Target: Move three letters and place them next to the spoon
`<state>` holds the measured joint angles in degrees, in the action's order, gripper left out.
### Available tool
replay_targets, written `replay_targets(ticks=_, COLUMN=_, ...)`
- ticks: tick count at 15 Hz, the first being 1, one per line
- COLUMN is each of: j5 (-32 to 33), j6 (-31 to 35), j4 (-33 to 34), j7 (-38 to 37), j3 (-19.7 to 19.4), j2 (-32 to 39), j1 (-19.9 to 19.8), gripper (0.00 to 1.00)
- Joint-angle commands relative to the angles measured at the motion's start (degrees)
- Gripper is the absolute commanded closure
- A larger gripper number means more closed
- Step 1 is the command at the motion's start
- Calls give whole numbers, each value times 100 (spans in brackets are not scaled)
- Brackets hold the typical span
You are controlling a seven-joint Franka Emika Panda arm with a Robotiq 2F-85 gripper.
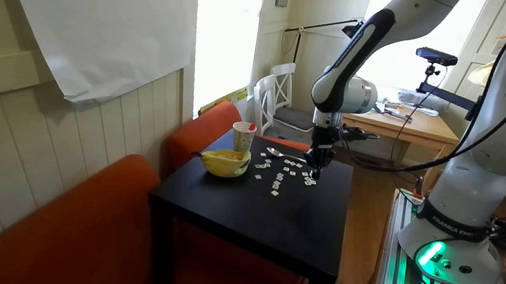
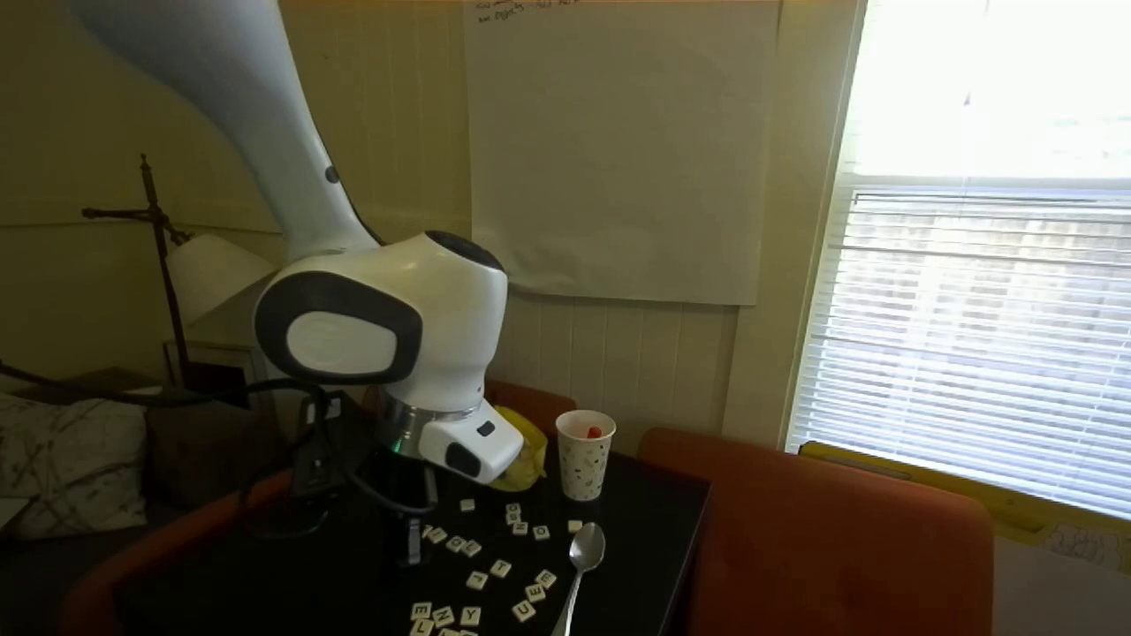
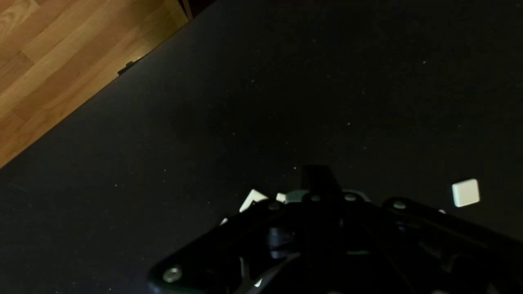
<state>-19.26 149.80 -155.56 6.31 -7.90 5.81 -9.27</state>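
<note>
Several white letter tiles (image 1: 274, 192) lie scattered on a black table (image 1: 241, 214). In an exterior view a letter T (image 2: 501, 568) and a U (image 2: 524, 610) are readable. A metal spoon (image 2: 587, 549) lies at the table's edge; it also shows in an exterior view (image 1: 275, 152). Three tiles lie in a row beside its handle, apart from it. My gripper (image 1: 316, 173) points down, low over the table by a tile cluster; it also shows in an exterior view (image 2: 412, 558). In the wrist view its dark fingers (image 3: 320, 173) look closed together. No tile shows between them; their tips are dark.
A yellow bowl (image 1: 223, 167) and a speckled paper cup (image 1: 242, 139) with something red inside stand on the table. In the wrist view a lone tile (image 3: 466, 192) lies to the right and the wooden floor (image 3: 61, 61) shows past the table edge. Orange seats (image 1: 93, 218) border the table.
</note>
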Motion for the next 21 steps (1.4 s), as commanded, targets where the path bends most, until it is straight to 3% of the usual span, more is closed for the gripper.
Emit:
replay_targets(ticks=1, j5=-310, j6=494, j4=101, j7=339, j3=183, j2=343, j1=-43, gripper=98)
replay_targets(ticks=8, j5=-249, j6=1259, j4=118, j7=509, j3=356, j2=748, j1=-90, gripper=99)
replay_targets(ticks=21, j5=-296, j6=1262, j4=104, j7=720, j3=383, j2=785, j1=-279, gripper=99)
